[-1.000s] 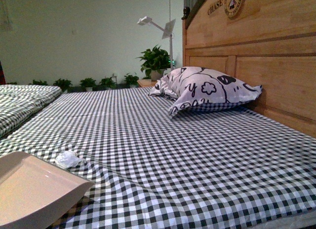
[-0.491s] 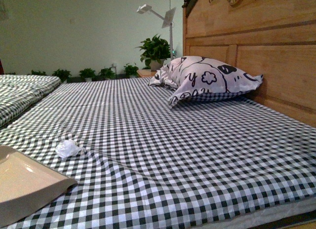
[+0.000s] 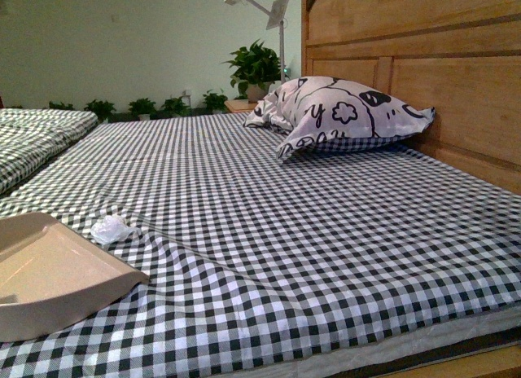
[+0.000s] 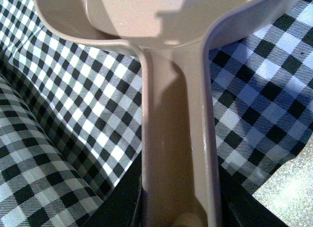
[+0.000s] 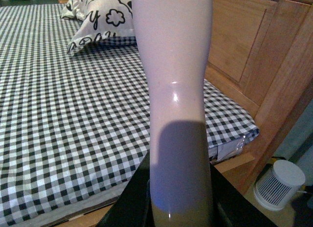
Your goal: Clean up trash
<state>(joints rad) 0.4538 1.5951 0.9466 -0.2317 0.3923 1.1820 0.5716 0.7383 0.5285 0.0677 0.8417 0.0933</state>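
Observation:
The trash (image 3: 110,228) is a small crumpled white wad on the checked bed sheet, near the front left. The beige-pink dustpan (image 3: 49,272) lies just in front of it, its lip a short way from the wad. In the left wrist view my left gripper (image 4: 178,215) is shut on the dustpan (image 4: 173,139) by its handle. In the right wrist view my right gripper (image 5: 181,210) is shut on the pale brush handle (image 5: 173,85), held above the bed's near right corner. Neither arm shows in the front view. The brush head is out of view.
A white pillow with black cartoon prints (image 3: 342,117) lies against the wooden headboard (image 3: 423,76) at the right. Potted plants (image 3: 254,67) and a lamp (image 3: 269,11) stand behind the bed. A second checked bed (image 3: 32,138) is at the left. A small white fan (image 5: 279,185) stands on the floor.
The front view has tilted down, so the bed and pillow sit higher in frame. The dustpan has come further onto the sheet and closer to the wad.

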